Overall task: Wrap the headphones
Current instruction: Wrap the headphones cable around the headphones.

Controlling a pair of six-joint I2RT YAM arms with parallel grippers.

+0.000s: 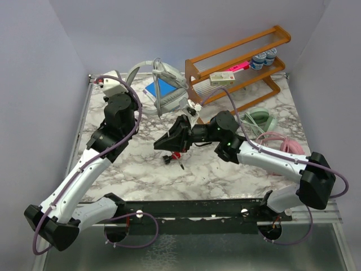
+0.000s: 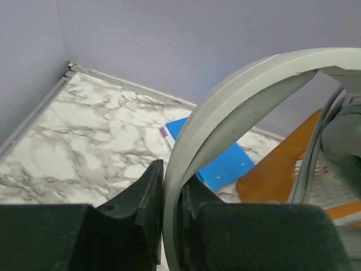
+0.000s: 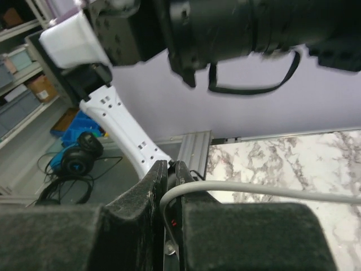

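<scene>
Silver-grey padded over-ear headset (image 1: 169, 73): left gripper (image 2: 172, 176) clamped on its headband (image 2: 225, 110), right gripper (image 3: 168, 170) pinching its thin grey cable (image 3: 254, 192).

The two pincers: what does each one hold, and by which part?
The left pincer grips the silver-grey headphones by the headband. The right pincer pinches a thin grey cable along its length.

Table top (image 1: 225, 172) looked like smooth grey-veined white marble, rack (image 1: 279, 35) was orange-brown varnished wood, silver-grey headband (image 2: 242, 96) was smooth matt plastic, grey cable (image 3: 271, 192) looked smooth, left gripper fingers (image 2: 141, 209) were rough matt black.
</scene>
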